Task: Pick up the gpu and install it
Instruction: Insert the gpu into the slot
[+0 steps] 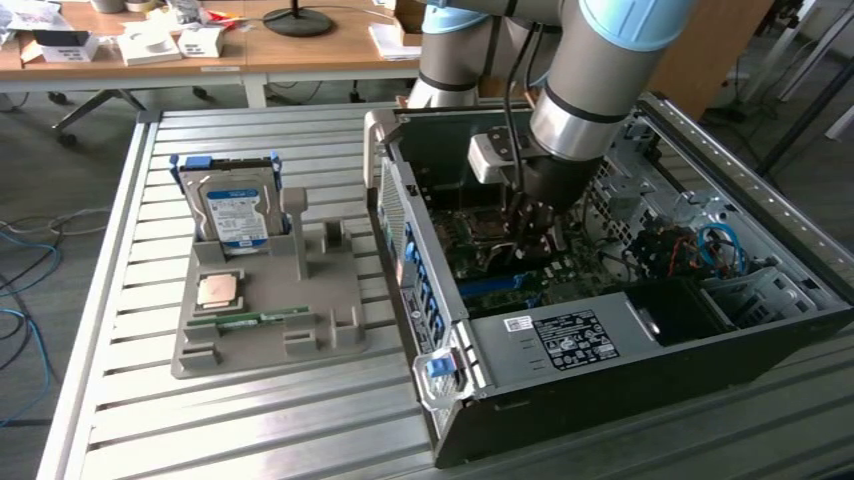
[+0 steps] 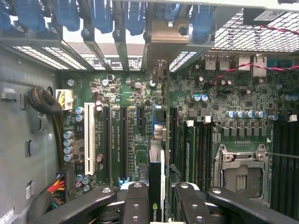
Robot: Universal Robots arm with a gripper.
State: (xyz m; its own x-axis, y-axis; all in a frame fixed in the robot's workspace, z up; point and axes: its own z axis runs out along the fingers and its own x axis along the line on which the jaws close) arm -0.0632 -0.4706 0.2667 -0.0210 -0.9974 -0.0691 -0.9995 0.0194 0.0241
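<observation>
I have the gripper (image 1: 534, 228) down inside the open case (image 1: 601, 345), mid-frame in the exterior view; its fingers (image 2: 135, 198) are clamped on the gpu (image 2: 158, 154), which stands edge-on over the motherboard (image 2: 135, 98) slots; the processor socket (image 2: 240, 170) crowds close beside it; the hard drive (image 1: 238, 205) stands well apart at the exterior view's left.

Arm (image 1: 601, 70) enters from 12 o'clock, wrist pointing straight down, gripper (image 1: 537, 235) fingers (image 2: 135, 200) clamped on both faces of the gpu (image 2: 157, 163).
</observation>
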